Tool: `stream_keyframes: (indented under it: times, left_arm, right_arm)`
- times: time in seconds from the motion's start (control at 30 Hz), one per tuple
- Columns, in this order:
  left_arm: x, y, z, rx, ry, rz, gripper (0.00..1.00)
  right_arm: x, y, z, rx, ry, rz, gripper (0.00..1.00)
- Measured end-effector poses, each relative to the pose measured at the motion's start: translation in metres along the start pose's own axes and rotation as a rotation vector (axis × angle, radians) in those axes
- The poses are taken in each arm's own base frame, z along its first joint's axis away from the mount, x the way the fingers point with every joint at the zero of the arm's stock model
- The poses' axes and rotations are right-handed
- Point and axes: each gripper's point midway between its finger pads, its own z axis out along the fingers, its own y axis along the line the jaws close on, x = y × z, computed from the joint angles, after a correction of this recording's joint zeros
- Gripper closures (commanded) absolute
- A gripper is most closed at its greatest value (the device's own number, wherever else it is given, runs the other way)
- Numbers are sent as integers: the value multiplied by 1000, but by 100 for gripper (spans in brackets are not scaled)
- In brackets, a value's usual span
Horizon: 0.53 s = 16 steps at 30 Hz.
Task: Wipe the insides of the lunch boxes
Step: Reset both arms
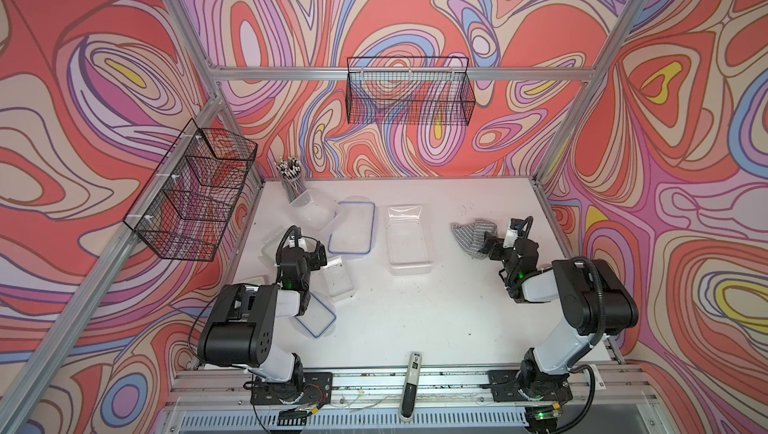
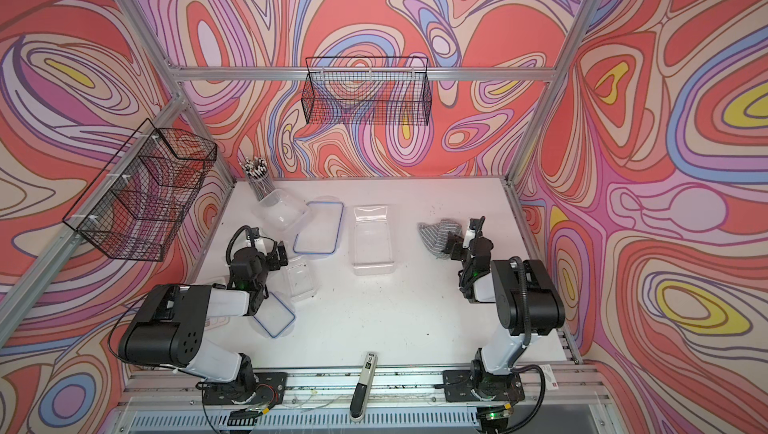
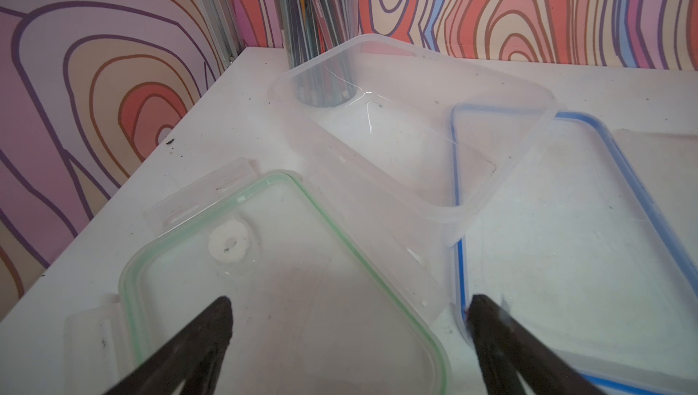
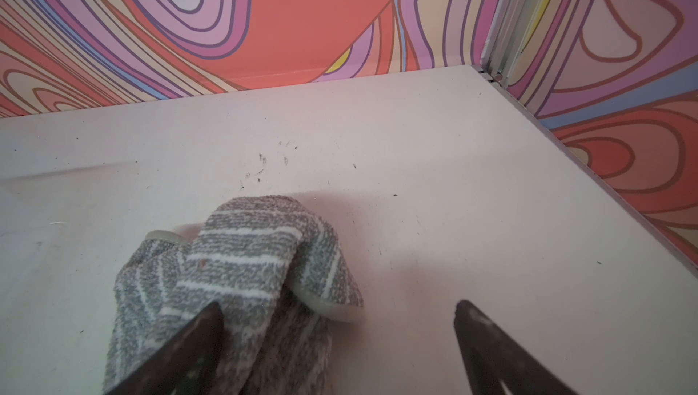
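Left wrist view looks down past the left tool (image 3: 347,306), whose two dark fingers (image 3: 211,332) stand spread wide and hold nothing. One finger hangs over a green-rimmed lid (image 3: 283,279) lying flat on the white table (image 3: 234,117). The other finger's tip is at the edge of a large blue-rimmed lid (image 3: 566,245). Just ahead of the tool the medium tub (image 3: 411,136) sits open side up. One end overlaps a corner of that blue-rimmed lid, and its far end is close to a cup of pencils (image 3: 317,15).

In a top view, the small tub (image 1: 338,280) stands just beside the left arm's wrist, on the side toward the table's middle. A small blue-rimmed lid (image 1: 318,320) lies partly under that arm. The large tub (image 1: 409,251) rests open near the middle of the table, between the two tools and well apart from both. A clear wall rises at its far end.

Right wrist view shows the right tool (image 4: 336,304) spread wide as well, gripping nothing. One finger crosses in front of the crumpled grey striped cloth (image 4: 245,268), though contact cannot be told, and the other is over bare table. From above, the cloth lies between this tool and the large tub, with the tub a clear gap away on the robot's left.
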Motion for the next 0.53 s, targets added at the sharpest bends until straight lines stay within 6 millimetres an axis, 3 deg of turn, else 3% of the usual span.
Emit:
stream_keyframes:
  times: [0.53]
  left_arm:
    - [0, 0, 0, 0, 0, 0, 0]
  right_arm:
    - [-2, 0, 1, 2, -4, 1, 1]
